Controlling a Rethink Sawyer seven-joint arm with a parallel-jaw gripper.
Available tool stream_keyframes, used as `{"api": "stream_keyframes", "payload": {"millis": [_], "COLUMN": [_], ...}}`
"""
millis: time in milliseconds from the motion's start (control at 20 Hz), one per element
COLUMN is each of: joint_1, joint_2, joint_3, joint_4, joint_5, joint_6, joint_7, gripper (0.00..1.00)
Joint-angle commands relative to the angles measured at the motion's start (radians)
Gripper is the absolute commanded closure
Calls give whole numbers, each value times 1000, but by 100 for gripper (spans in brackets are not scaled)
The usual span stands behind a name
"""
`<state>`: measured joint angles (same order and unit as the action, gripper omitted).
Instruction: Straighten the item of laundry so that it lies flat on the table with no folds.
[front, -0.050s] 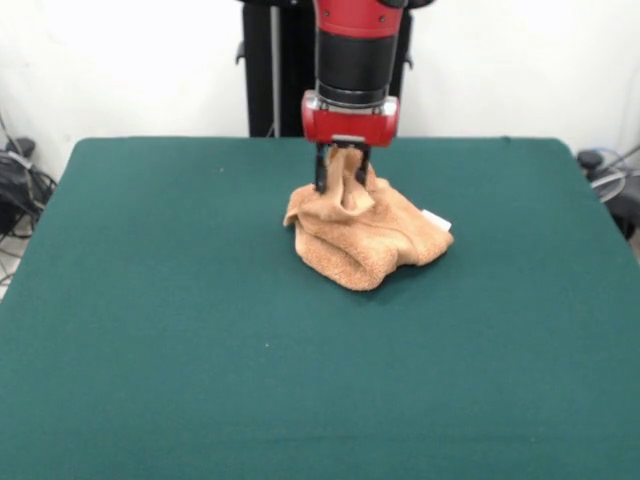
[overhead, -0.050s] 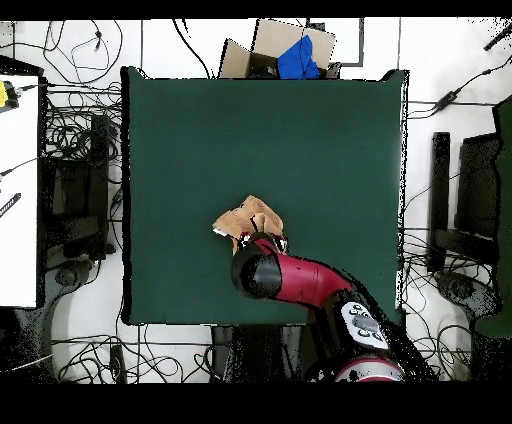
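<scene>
Gripper (front, -0.050s: 342, 180) open around a raised peak of the crumpled tan towel (front, -0.050s: 365, 235), bunched near the middle of the green table (front, -0.050s: 150, 300), so probably best lifting high, then dragging toward an edge to shake folds out.

One orange-tan towel (front, -0.050s: 365, 235) lies bunched on one green table (front, -0.050s: 150, 330). One red and black robot arm (overhead, -0.050s: 310, 280) reaches over it, ending in one gripper (front, -0.050s: 343, 175). One small white tag (front, -0.050s: 436, 219) shows at the towel's edge, possibly more hidden. Beyond the table sits one cardboard box (overhead, -0.050s: 255, 50) holding one blue item (overhead, -0.050s: 300, 58).
</scene>
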<state>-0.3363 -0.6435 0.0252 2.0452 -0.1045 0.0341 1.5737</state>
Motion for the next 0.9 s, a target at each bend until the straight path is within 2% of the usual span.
{"api": "stream_keyframes", "payload": {"millis": [50,400,700,900], "joint_1": [-2,34,23,14], "joint_2": [21,27,30,0], "joint_3": [65,32,47,62], "joint_4": [-46,-59,-58,-47], "joint_5": [-22,-11,-15,-14], "joint_6": [-22,-25,-51,-40], "joint_7": [137,145,151,150], "gripper": [100,100,100,100]}}
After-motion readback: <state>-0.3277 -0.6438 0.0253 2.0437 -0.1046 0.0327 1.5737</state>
